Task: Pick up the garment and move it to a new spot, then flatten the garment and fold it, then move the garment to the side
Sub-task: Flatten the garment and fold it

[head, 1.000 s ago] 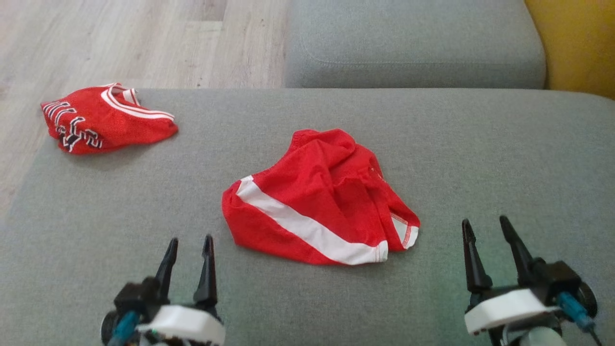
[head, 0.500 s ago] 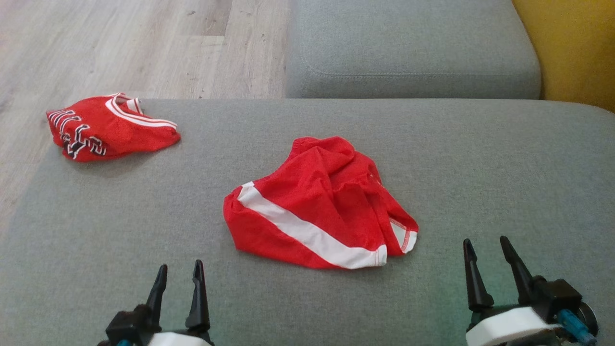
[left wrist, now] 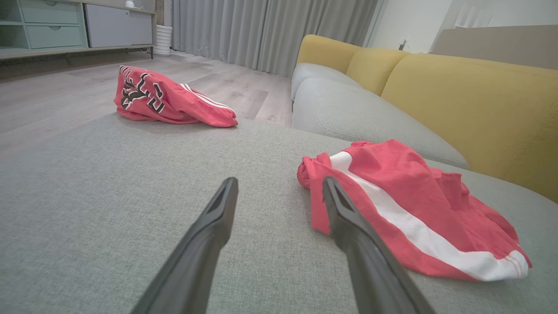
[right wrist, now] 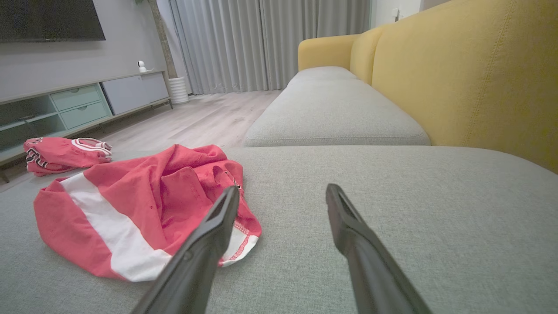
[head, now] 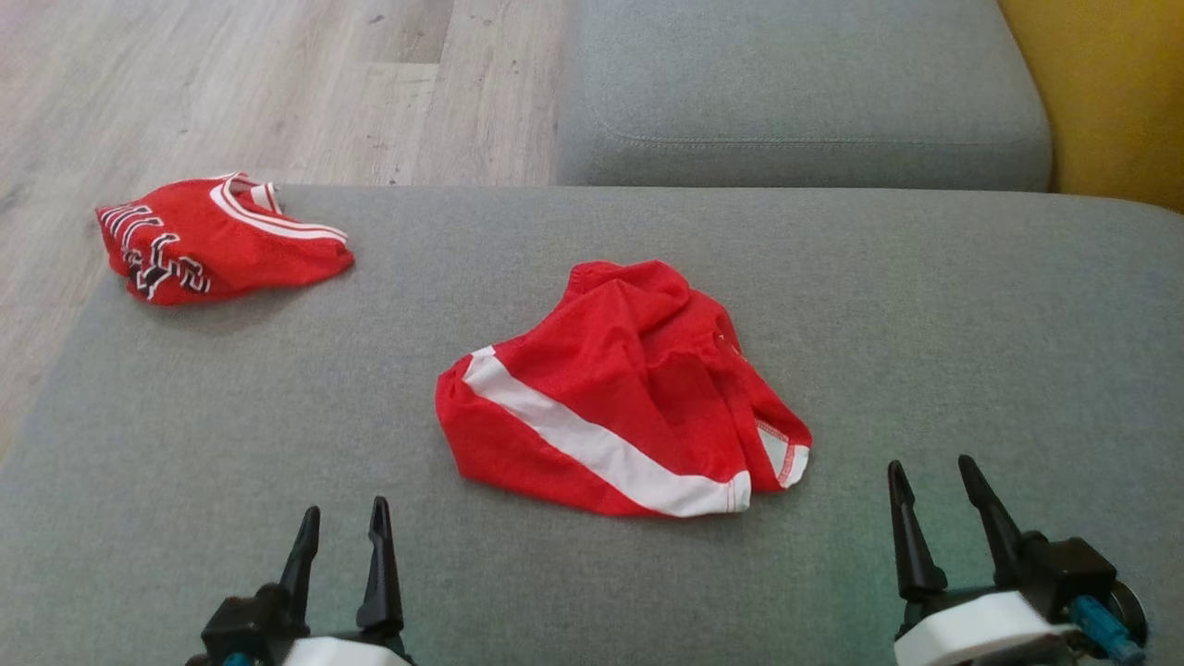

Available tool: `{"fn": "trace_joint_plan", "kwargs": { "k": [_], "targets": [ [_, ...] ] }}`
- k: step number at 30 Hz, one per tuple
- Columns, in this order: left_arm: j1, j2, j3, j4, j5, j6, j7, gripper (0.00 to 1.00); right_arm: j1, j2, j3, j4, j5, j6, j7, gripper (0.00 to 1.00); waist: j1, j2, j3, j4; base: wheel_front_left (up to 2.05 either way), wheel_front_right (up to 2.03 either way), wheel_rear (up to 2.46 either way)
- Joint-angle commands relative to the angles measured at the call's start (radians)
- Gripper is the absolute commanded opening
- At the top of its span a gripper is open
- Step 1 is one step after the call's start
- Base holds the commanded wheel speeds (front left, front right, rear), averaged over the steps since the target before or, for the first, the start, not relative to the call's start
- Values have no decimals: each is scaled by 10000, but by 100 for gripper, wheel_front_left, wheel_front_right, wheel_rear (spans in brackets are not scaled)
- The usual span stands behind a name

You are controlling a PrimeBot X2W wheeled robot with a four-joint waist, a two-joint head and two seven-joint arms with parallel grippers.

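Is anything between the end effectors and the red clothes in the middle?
No. Only bare grey cushion lies between the striped garment and the left end effector or the right end effector, both open.

Red garments: 2. White-striped garment (head: 620, 398) at centre, lettered garment (head: 217, 245) at 10 o'clock.
Grey seat cushions: 2. Near cushion (head: 925, 305) under both garments, far cushion (head: 795, 83) at 12 o'clock.
Grippers: 2. Left gripper (head: 343, 506) at 7 o'clock, right gripper (head: 930, 462) at 5 o'clock. Two dark fingers (head: 379, 564) each, 4 total.
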Motion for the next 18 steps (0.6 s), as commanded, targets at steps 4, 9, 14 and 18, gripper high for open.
{"fn": "trace_joint_plan", "kwargs": {
  "k": [4, 9, 14, 18],
  "targets": [
    [-390, 83, 242, -345, -61, 20, -19, 100, -268, -62, 301, -226, 117, 75, -120, 100, 0, -1, 82, 144, 0, 0, 0],
    [-485, 64, 168, -366, -42, 5, -12, 100, -337, -62, 717, -12, 243, 75, -120, 100, 0, -1, 250, 460, 0, 0, 0],
    [-616, 29, 17, -475, 16, -3, 38, 100, -695, -62, 1584, 707, 267, 75, -69, 100, 0, -1, 570, 1082, 0, 0, 0],
    [-683, 8, -59, -507, 28, 2, 68, 100, -1147, -62, 1942, 1662, 479, 75, 45, 100, 0, -1, 805, 1668, 0, 0, 0]
  ]
}}
